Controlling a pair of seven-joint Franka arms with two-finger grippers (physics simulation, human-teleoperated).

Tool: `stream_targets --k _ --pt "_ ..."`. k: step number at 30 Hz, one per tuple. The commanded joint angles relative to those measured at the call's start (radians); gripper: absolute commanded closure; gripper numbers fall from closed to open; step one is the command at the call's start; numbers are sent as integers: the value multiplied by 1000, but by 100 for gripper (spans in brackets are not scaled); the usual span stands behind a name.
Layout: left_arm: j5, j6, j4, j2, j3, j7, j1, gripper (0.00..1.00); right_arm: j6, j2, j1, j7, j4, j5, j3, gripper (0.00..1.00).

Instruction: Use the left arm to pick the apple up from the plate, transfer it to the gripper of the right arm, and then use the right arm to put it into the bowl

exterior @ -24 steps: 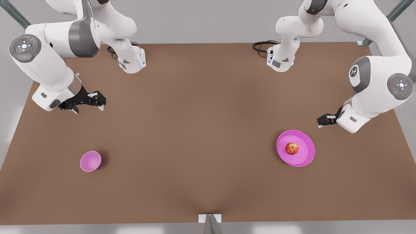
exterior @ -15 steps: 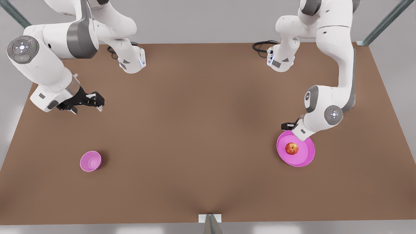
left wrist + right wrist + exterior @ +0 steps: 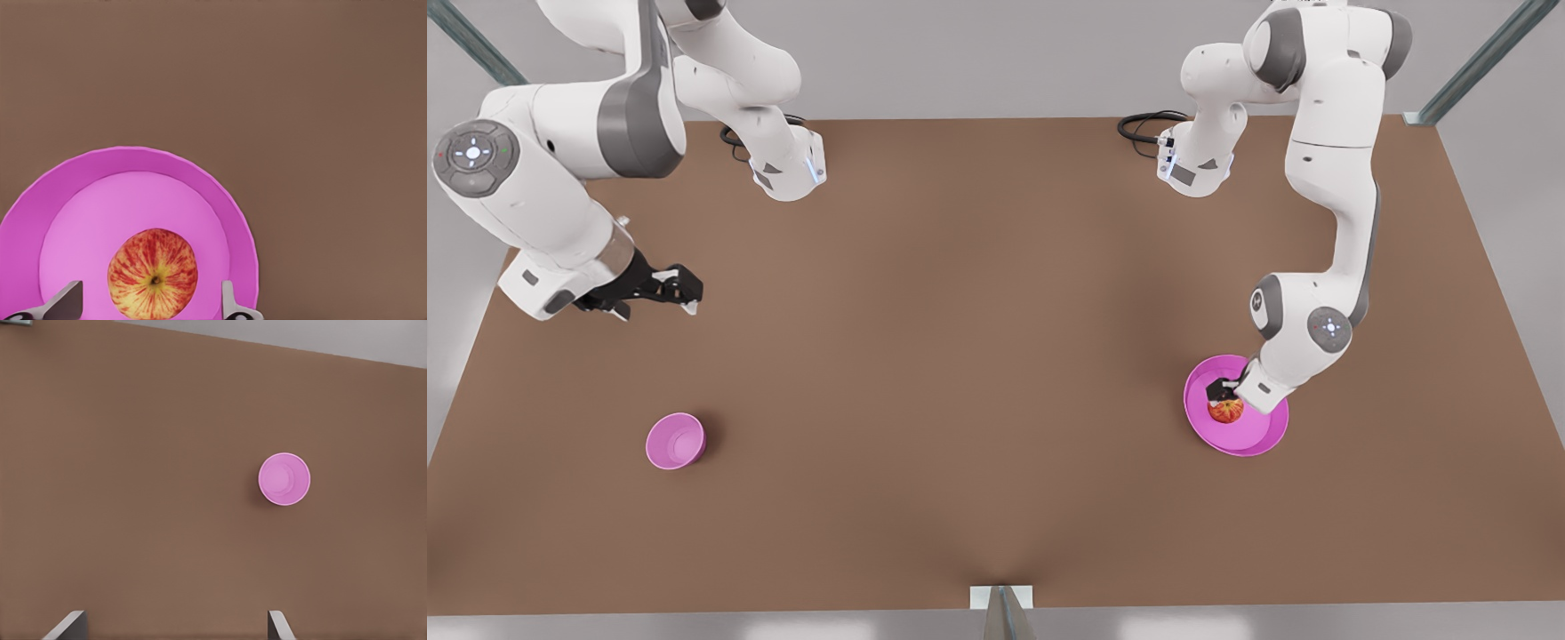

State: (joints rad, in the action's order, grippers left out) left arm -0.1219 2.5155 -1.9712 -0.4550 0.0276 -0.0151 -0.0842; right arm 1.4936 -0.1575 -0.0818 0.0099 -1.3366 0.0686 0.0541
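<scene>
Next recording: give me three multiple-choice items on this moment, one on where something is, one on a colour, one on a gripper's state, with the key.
1. Where is the apple?
A. in the bowl
B. on the plate
C. on the bare table

2. What colour is the bowl?
A. pink-purple
B. green
C. white

3. How does the left gripper stand?
A. shut on the apple
B. open, a finger on either side of the apple
C. open beside the bowl

Key: 1 B, the apple sits mid-plate. 2 A, seen in the front view. 3 B, the left wrist view shows gaps beside the apple. The right gripper waits open above the table.
</scene>
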Motion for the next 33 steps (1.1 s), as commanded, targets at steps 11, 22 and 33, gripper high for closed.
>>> stream_targets --k 11,22,33 --pt "-2 62 35 -126 2 -105 3 0 -4 -25 91 93 -36 -47 9 0" --pt "-1 52 9 -133 3 -114 3 0 -1 -30 93 94 -36 -47 9 0" --pt "2 52 15 -136 3 -114 9 19 2 -30 93 93 -35 -49 9 0"
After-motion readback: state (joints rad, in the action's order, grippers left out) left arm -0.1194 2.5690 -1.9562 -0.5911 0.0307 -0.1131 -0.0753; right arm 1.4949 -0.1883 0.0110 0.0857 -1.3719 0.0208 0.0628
